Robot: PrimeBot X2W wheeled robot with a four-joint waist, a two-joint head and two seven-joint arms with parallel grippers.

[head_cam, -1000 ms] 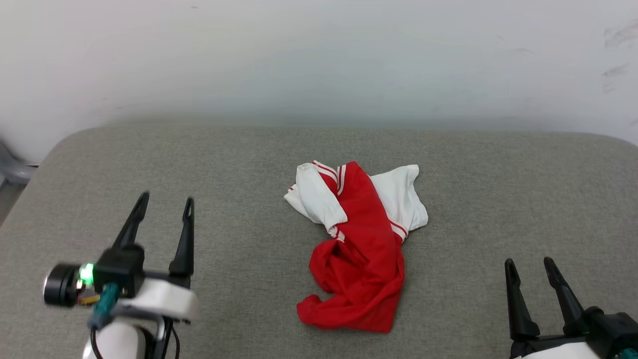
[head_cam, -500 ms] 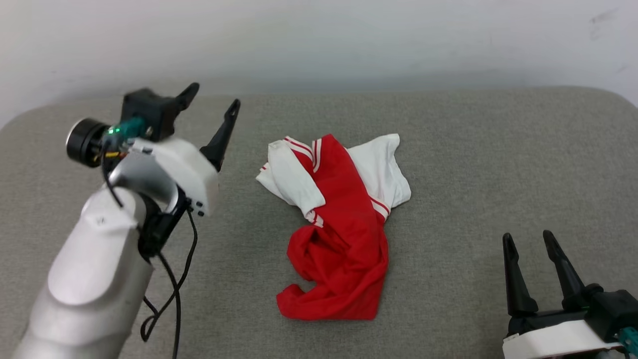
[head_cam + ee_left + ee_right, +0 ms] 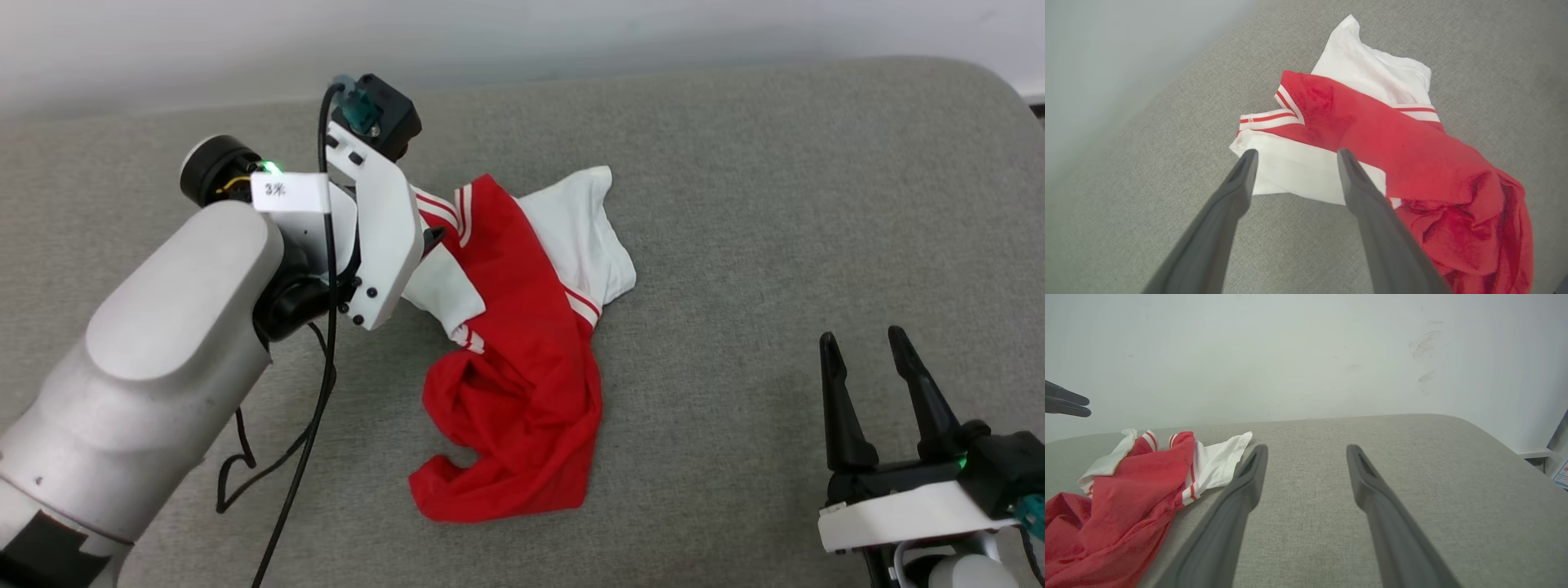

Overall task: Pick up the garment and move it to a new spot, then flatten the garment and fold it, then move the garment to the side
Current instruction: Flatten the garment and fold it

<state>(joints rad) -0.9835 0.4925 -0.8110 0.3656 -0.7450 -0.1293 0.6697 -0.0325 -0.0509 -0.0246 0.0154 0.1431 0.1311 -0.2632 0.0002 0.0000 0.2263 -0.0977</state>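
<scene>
Nearest to me, at the lower right, my right gripper (image 3: 861,335) rests low over the grey cushioned surface (image 3: 735,204). Its two dark fingers are spread apart with nothing between them, and it sits well apart from the cloth.

In the middle of the surface lies the garment (image 3: 522,351), a red T-shirt with white sleeves and striped trim. It is crumpled in a heap. The red body is bunched and twisted toward me, and the two white sleeves splay out on the far side.

Beyond that, my left arm reaches in from the lower left. The left gripper (image 3: 1296,152) hovers above the white sleeve on the shirt's left, pointing down at it. Its fingers are spread wide on either side of the sleeve and are not touching the cloth.

Farthest back is a plain pale wall (image 3: 1290,355).

I judge the task barely begun. Nothing is gripped yet, so the first pick-up, the move, the flattening, the folding and setting aside all remain.
</scene>
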